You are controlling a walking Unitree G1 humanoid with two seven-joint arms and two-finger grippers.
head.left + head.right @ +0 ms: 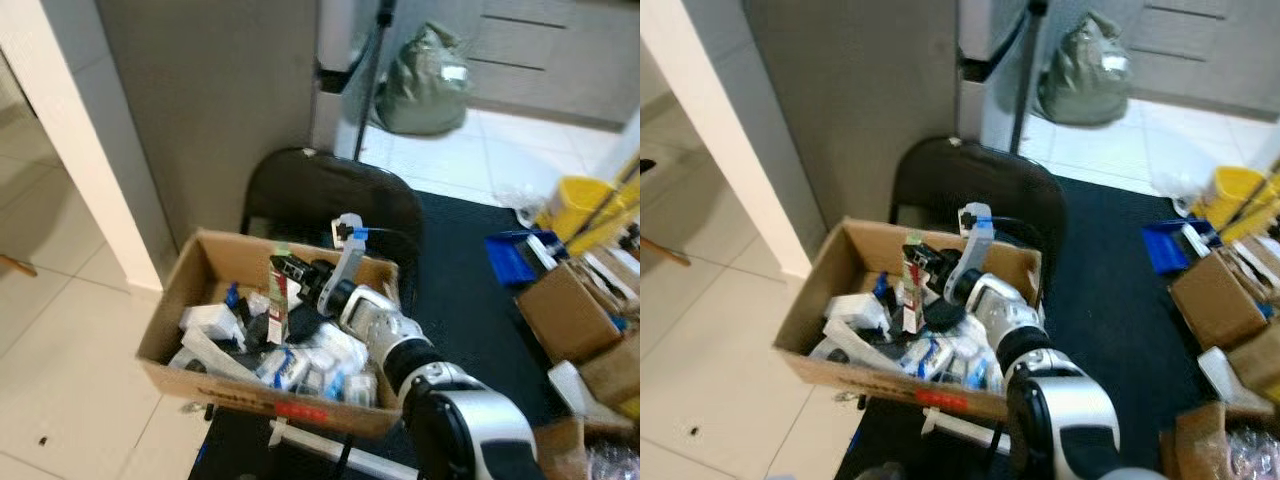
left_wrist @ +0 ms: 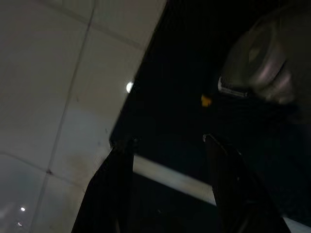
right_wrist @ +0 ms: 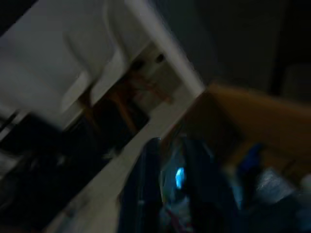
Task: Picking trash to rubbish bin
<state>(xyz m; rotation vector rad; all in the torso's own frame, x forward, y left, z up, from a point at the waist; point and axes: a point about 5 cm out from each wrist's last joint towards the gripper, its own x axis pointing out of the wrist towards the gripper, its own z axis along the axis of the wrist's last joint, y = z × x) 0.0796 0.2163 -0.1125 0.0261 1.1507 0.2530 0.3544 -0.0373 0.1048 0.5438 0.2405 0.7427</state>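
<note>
A cardboard box (image 1: 170, 300) full of trash sits on a black chair (image 1: 330, 195); the right gripper (image 1: 283, 268) reaches over it, fingers closed on an upright carton (image 1: 279, 300); the left gripper (image 2: 167, 155) hangs open over floor

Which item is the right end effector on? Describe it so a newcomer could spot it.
Find the open cardboard box of mixed trash in front of the black chair. Above its middle the right end effector grips a slim upright carton. It stands taller than the crumpled white and blue wrappers around it, and it has a green top with red and white print.
</note>
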